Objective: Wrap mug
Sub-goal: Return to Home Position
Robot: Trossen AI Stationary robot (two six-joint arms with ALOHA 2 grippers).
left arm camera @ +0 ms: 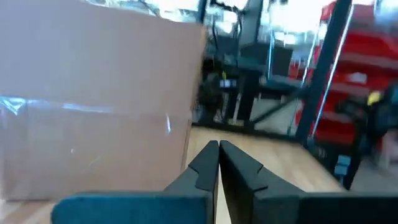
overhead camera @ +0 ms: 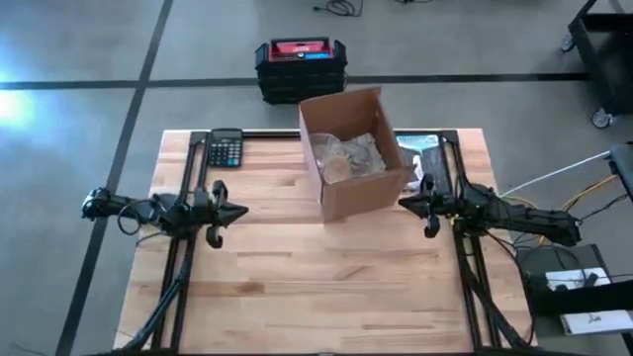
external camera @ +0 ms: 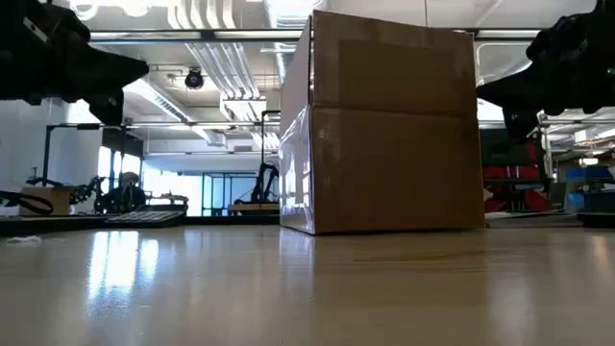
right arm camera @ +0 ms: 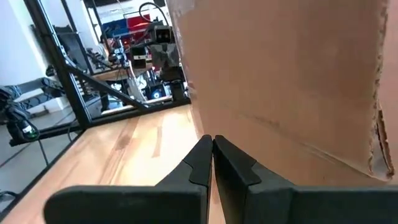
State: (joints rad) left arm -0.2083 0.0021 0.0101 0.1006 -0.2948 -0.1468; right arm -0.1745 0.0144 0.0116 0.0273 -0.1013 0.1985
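- The open brown cardboard box (overhead camera: 356, 188) stands on the far half of the light wooden tabletop (overhead camera: 316, 287), a little right of centre, with its flaps up.
- From above I see crumpled clear bubble wrap (overhead camera: 348, 158) lying inside the box. The mugs must be under it, but I cannot make out a cup through the wrap.
- The left gripper (overhead camera: 244, 211) hangs over the left side of the tabletop, pointing toward the box and well apart from it.
- In the left wrist view its two dark fingers (left arm camera: 202, 165) are pressed together with only a thin seam between them, and they hold nothing.
- The right gripper (overhead camera: 401, 203) hangs just beside the box's right wall, pointing at it.
- Its fingers (right arm camera: 200, 160) are likewise closed on each other and empty, with the cardboard wall filling most of the right wrist view.
- In the low view the box (external camera: 384, 125) sits flat on the tabletop, and the dark arms hang clear of the surface on either side of it.
- A black calculator (overhead camera: 226, 148) lies near the far left corner, apart from the box.
- A black case with a red lid (overhead camera: 300, 67) sits on the floor beyond the tabletop.
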